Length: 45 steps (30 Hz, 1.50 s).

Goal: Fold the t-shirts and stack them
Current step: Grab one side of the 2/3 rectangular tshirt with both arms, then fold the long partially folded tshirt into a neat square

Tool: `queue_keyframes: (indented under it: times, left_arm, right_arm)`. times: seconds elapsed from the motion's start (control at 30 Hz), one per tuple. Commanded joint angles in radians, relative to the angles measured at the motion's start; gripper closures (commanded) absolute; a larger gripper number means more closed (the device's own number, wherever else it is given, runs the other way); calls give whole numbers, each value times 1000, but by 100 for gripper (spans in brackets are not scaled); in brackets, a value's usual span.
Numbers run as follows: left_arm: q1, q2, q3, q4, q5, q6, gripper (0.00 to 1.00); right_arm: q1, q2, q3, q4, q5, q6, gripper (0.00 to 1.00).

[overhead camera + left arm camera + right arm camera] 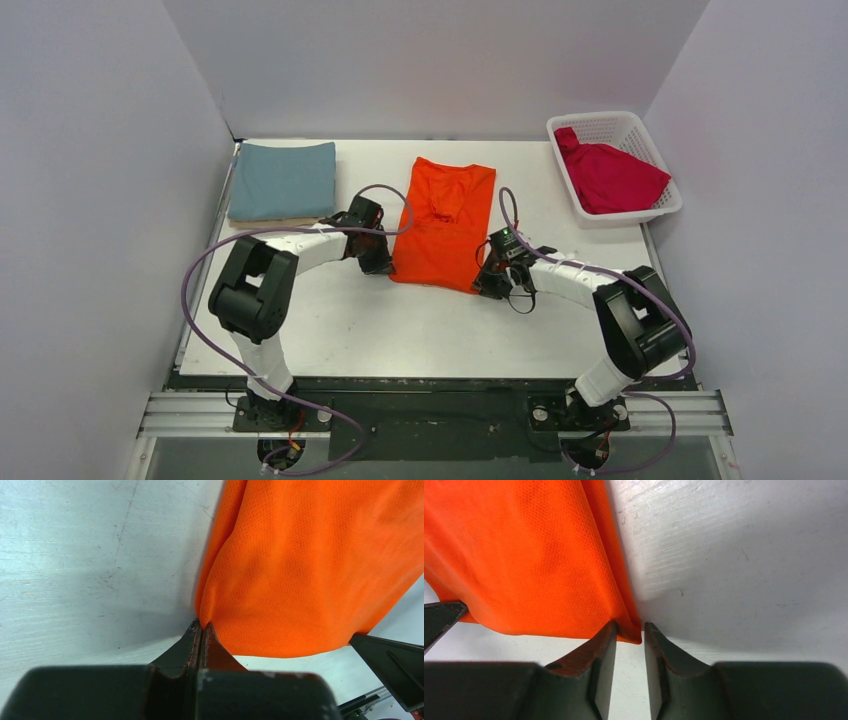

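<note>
Orange t-shirt (pixel 443 225) lies flat in the middle of the worktop (pixel 350 320); my left gripper (pixel 201 625) is pinched together on its near-left corner, my right gripper (pixel 630 627) stands apart around the near-right corner.

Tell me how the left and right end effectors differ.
The left end effector is shut, pinching the orange t-shirt at its near-left corner. The right end effector has its jaws apart, with the near-right corner between them. The left reaches in from the shirt's left side, the right from its right. Both sit low at the near hem.
</note>
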Motion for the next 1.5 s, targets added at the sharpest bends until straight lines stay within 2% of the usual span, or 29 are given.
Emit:
queue_keyframes:
  times: [0.0, 0.03, 0.07, 0.17, 0.37, 0.53, 0.77, 0.9, 1.07, 1.23, 1.37, 1.47]
  left_arm:
    - [-11, 34, -21, -20, -9, 5, 100]
    - [-12, 23, -35, -17, -7, -2, 100]
    - [-15, 5, -52, -6, -4, -11, 100]
    - [-23, -52, -91, -8, -18, -32, 100]
    - [-92, -280, -227, -79, -94, -104, 100]
    - [-202, -550, -315, -274, -188, -178, 100]
    - [-315, -943, -315, -532, -198, -292, 100]
    - [-324, -1060, -275, -615, -179, -322, 100]
    - [-325, -1111, -230, -618, -181, -334, 100]
    - [-316, -1052, -189, -604, -238, -332, 100]
    - [-267, -986, -150, -580, -292, -314, 100]
    - [-187, -930, -150, -494, -225, -276, 100]
  right_arm:
    - [14, 16, -20, 23, -4, 21, 86]
    - [16, 12, -23, 23, -10, 24, 97]
    - [17, 9, -31, 51, -16, 26, 100]
    - [16, -32, -48, 60, -70, 3, 100]
    - [27, -232, -103, -120, -161, -73, 100]
    - [89, -412, -120, -341, -291, -119, 100]
    - [193, -609, -72, -579, -405, -107, 100]
    - [208, -684, -35, -604, -480, -60, 100]
    - [205, -687, 10, -609, -525, -41, 100]
    - [149, -607, 81, -610, -556, -100, 100]
    - [59, -517, 134, -615, -588, -155, 100]
    - [5, -470, 182, -623, -602, -195, 100]
